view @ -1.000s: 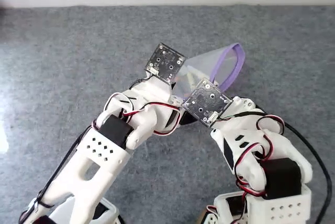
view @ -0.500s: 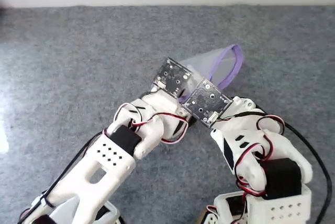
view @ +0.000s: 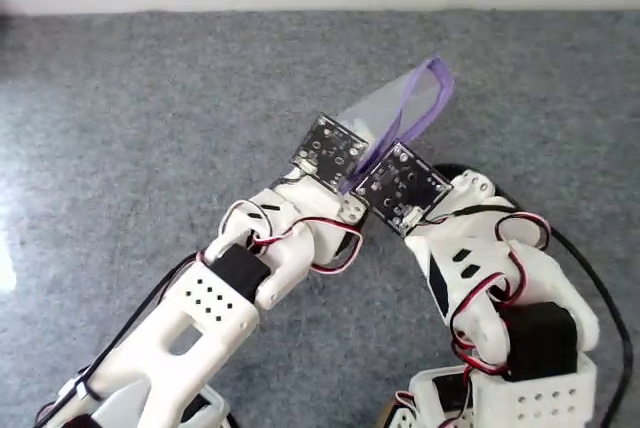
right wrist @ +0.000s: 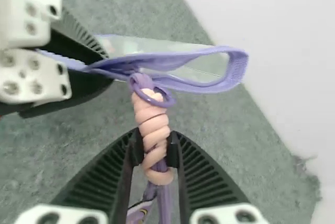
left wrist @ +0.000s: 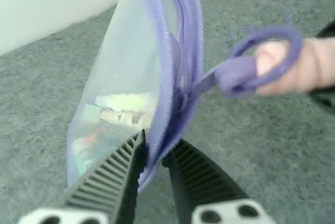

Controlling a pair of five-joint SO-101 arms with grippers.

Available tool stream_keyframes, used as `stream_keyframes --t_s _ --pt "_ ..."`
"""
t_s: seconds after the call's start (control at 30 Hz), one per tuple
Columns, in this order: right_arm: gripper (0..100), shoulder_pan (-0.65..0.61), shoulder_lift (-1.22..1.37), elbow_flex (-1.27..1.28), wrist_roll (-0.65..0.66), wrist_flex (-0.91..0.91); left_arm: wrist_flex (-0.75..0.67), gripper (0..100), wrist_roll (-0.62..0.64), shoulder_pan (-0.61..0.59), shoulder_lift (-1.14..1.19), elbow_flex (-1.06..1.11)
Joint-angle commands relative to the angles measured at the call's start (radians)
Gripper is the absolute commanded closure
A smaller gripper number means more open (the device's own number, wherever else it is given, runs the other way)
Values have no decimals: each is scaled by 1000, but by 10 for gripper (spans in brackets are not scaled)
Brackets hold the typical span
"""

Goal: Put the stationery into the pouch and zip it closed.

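Above the table (view: 120,128), the pouch (view: 390,103) hangs between the two arms, lifted off the cloth and tilted with its far end up. The left gripper (left wrist: 155,150) is almost fully closed, its jaws pinching the pouch's near corner at the purple edge. Stationery (left wrist: 112,116) shows through the clear wall, low in the pouch near that pinch, so the filling step looks done.

The right gripper (right wrist: 153,135) is clamped tight on a pink coiled cord (right wrist: 152,124), which runs through the ring of the zip pull (left wrist: 236,75). The cord is taut between the jaws and the ring. The slider appears to sit close to the left gripper's end of the zip. Beyond it, in the right wrist view, the purple band spreads into an open loop toward the far end, so I judge the mouth mostly unzipped.

The step in hand is therefore the zipping, at or near its start. The next move calls for the right arm to draw the cord along the line of the zip, away from the left gripper and toward the raised far end. Meanwhile the left pinch must hold firm as the anchor. The pull should stay in line with the teeth; a sideways tug could jam the slider or drag the corner out of the left jaws.
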Motion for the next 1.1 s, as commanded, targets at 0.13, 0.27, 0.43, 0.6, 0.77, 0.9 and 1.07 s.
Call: stream_keyframes --t_s 0.13,0.27,0.43,0.6,0.77,0.9,1.07 --pt "989 131 165 -140 2 -111 80 989 5 -66 -157 -8" --pt "989 150 280 -233 -55 -108 176 989 12 -63 -230 -5" --pt "989 156 394 -316 -81 -110 183 990 12 -80 -322 73" --pt "989 171 481 -379 -81 -113 184 991 9 -80 -459 176" --pt "989 217 593 -459 -81 -131 209 991 5 -84 -600 252" --pt "989 222 671 -529 -77 -128 288 991 8 -84 -669 263" --pt "989 222 769 -623 -75 -131 336 991 5 -86 -741 263"
